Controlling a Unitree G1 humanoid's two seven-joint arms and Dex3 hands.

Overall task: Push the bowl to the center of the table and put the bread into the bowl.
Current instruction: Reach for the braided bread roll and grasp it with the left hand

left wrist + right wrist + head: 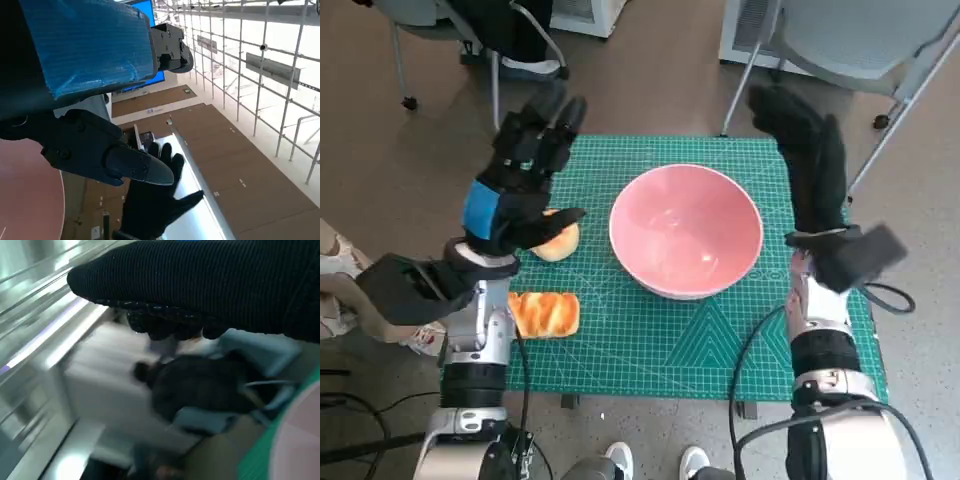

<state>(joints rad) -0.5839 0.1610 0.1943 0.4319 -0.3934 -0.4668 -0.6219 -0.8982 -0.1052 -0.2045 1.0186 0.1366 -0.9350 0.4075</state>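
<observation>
In the head view the pink bowl sits about mid-table on the green cutting mat, so the push looks done and the bread is what remains. Beside the bowl, on the left robot hand's side, lie a round bread roll and, nearer the robot, a striped golden loaf. The left robot hand hangs raised over the roll with fingers spread, holding nothing; its thumb lies just above the roll. The right robot hand stands to the right of the bowl, fingers extended, also empty. The likely failure: a descent from this height could clip the roll and shove it off toward the table edge, or a loose grasp could drop it against the bowl's rim. In the left wrist view the black fingers are apart with nothing between them, and the gloved right hand shows beyond. The right wrist view is blurred: glove, a seated person, nothing held.
</observation>
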